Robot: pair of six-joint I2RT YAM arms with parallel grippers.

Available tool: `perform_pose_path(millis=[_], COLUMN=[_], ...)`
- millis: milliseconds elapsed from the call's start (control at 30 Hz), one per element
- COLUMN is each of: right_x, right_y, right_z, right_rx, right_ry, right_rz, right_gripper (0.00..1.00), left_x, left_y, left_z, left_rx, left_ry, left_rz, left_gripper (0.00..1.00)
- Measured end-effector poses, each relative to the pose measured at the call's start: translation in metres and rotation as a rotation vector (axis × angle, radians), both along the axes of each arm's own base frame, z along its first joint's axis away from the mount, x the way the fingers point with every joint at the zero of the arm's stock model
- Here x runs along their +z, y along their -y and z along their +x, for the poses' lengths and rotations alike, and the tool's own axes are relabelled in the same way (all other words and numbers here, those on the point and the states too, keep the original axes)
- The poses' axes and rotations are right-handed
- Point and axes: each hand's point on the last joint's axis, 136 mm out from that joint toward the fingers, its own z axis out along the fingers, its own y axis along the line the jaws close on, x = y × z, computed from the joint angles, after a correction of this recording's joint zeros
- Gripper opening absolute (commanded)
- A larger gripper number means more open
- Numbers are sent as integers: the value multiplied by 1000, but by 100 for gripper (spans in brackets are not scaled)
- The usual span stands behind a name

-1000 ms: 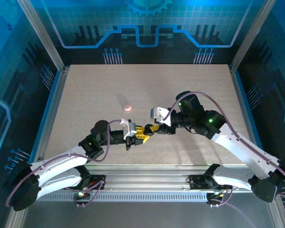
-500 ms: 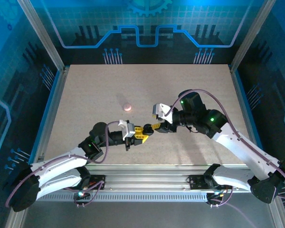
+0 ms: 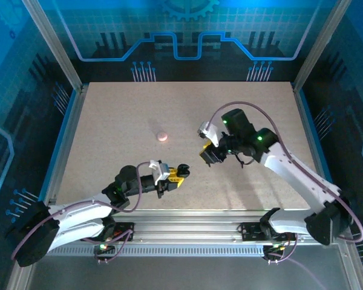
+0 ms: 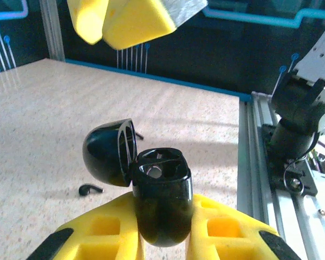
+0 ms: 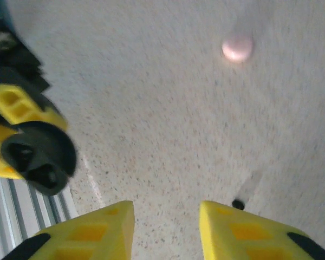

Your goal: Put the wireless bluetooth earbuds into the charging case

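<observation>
My left gripper (image 4: 162,205) is shut on an upright black charging case (image 4: 161,190), its lid (image 4: 107,151) swung open to the left. Both sockets look dark, and I cannot tell whether anything sits in them. One black earbud (image 4: 90,189) lies on the table just left of the case; the right wrist view has it as a small black earbud (image 5: 238,205) beside the right finger. My right gripper (image 5: 167,210) hangs open and empty above the table, up and right of the case (image 3: 183,168). The other black earbud lies on the table beyond the case.
A round pink puck (image 3: 163,136) lies mid-table, beyond both grippers, and appears as a pink puck (image 5: 238,47) in the right wrist view. The metal rail (image 4: 260,179) and the right arm's base (image 4: 299,127) stand to the right of the case.
The right gripper has pulled away from the case, up and to the right, and now stands apart from it. The left gripper has drawn back slightly toward the near edge, still holding the case.
</observation>
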Motion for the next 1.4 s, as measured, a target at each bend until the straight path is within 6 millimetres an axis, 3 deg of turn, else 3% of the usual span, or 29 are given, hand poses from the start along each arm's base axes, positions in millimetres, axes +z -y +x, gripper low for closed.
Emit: perform_pose_path(millis=[233,467,800,1400], right_x=[-68,-111,-143,-181], right_y=[11,15,32,29], right_z=[38,64,68,61], right_rx=[-224,-375,-477,-488], right_ry=[-326,-487,-555,-643], right_rz=[-143,-276,-421,-481], right_gripper=[30,33,43,38], left_x=[7,7,1,-6], left_y=[-8,-13,-14,-15], left_z=[3,4,4,4], left_rx=[47,72,78,83], left_ry=[44,44,40,34], left_rz=[-6,1,25,54], left_gripper=[11,12,12,11])
